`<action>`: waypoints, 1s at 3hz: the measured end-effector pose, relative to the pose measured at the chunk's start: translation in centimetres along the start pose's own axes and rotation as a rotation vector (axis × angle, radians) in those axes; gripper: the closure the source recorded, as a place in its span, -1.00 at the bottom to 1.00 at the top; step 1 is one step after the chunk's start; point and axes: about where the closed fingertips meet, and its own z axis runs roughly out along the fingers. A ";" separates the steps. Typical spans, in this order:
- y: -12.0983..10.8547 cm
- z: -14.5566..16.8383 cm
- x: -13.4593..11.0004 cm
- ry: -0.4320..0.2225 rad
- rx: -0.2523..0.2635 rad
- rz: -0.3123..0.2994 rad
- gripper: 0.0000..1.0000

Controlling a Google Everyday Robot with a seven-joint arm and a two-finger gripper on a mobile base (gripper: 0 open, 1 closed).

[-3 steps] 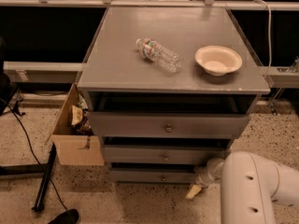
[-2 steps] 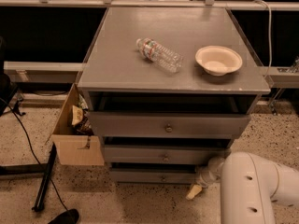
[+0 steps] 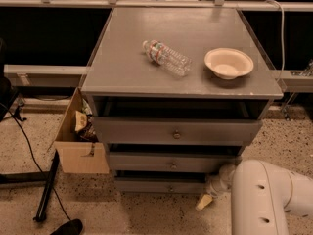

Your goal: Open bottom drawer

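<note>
Left edge of the frame: an open brown cardboard box (image 3: 78,146) with clutter inside, set against the side of a grey three-drawer cabinet (image 3: 142,131). Below it, a black pole (image 3: 46,192) on the speckled floor. Nothing there for the task.

Upper centre, on the grey tabletop (image 3: 122,67): a clear plastic water bottle (image 3: 166,58) lying on its side. To its right, apart from it, a shallow cream bowl (image 3: 228,62), upright. Both out of the way of any drawer work.

Under the tabletop, three grey flat fronts stacked, each with one small round metal knob. Lowest and slimmest: the bottom drawer (image 3: 142,186), just above the floor, its knob (image 3: 170,188) near the middle of the front, bare and ungrasped. Seemingly shut or nearly so, set back beneath the two fronts above.

Lower right corner: a thick white robot arm (image 3: 264,199), ending in the hand (image 3: 208,196) down near the floor, just beside the right end of the bottom drawer's front and to the right of the knob. Cannot tell whether released or clenched; not on the knob either way.

Judged step: the approach, with the pull not yet begun. Needed next: a shift of the hand leftward along the front to knob height, a square grip on that small knob, then a straight draw outward toward the lower edge of the frame. Little clearance over the floor, so little room for a sideways miss.
</note>
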 end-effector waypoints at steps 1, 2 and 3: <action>0.5 -0.3 0.7 0.009 -0.023 0.023 -1.00; 0.6 -0.5 0.6 0.010 -0.025 0.025 -1.00; 1.6 -1.1 1.6 0.030 -0.062 0.047 -1.00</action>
